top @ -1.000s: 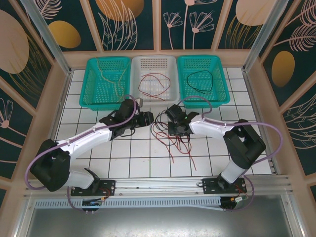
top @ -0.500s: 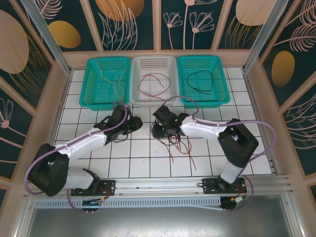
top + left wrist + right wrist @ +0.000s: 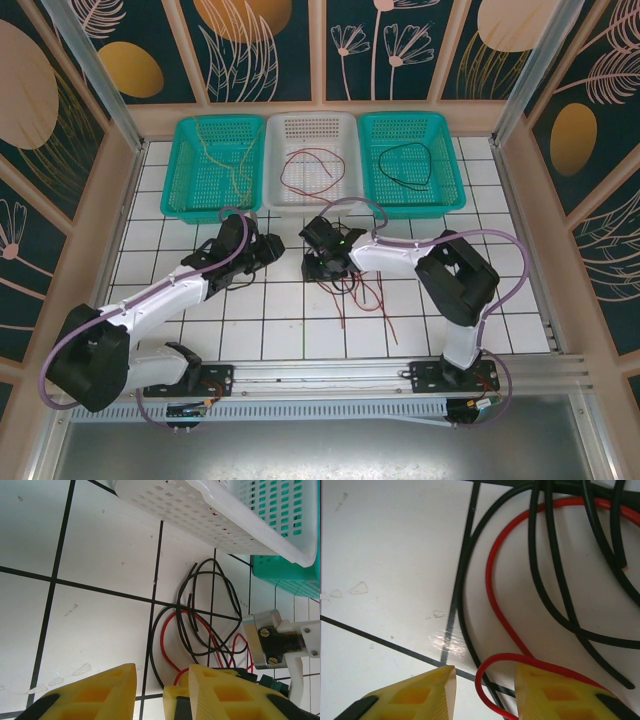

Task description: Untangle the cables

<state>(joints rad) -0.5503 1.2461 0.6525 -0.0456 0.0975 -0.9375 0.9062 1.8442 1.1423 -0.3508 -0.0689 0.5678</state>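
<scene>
Nearest to me is the metal rail [image 3: 320, 372] where my two bases are bolted. Beyond it the surface [image 3: 270, 325] is of white tiles with thin black lines, a little shiny and with small marks.

Near the middle lie the tangled cables [image 3: 355, 285], red and black loops crossing each other, with one red end trailing toward 5 o'clock. My right jaws stand low at the tangle's 10 o'clock edge, with a narrow gap. A red cable [image 3: 490, 585] curls into this gap without being pinched, and a black cable [image 3: 555, 580] runs beside it. My left jaws are at 9 o'clock from the tangle, near it, their yellow fingers [image 3: 90, 695] narrowly apart and holding nothing.

At 12 o'clock three baskets stand in a row. The left teal basket [image 3: 178, 170] has a tan cable [image 3: 232, 165], the white basket [image 3: 312, 130] a second red cable [image 3: 310, 172], and the right teal basket [image 3: 448, 170] a second black cable [image 3: 405, 167].

Behind them are wood-framed walls [image 3: 270, 50], dark teal with painted leaves and flowers.
</scene>
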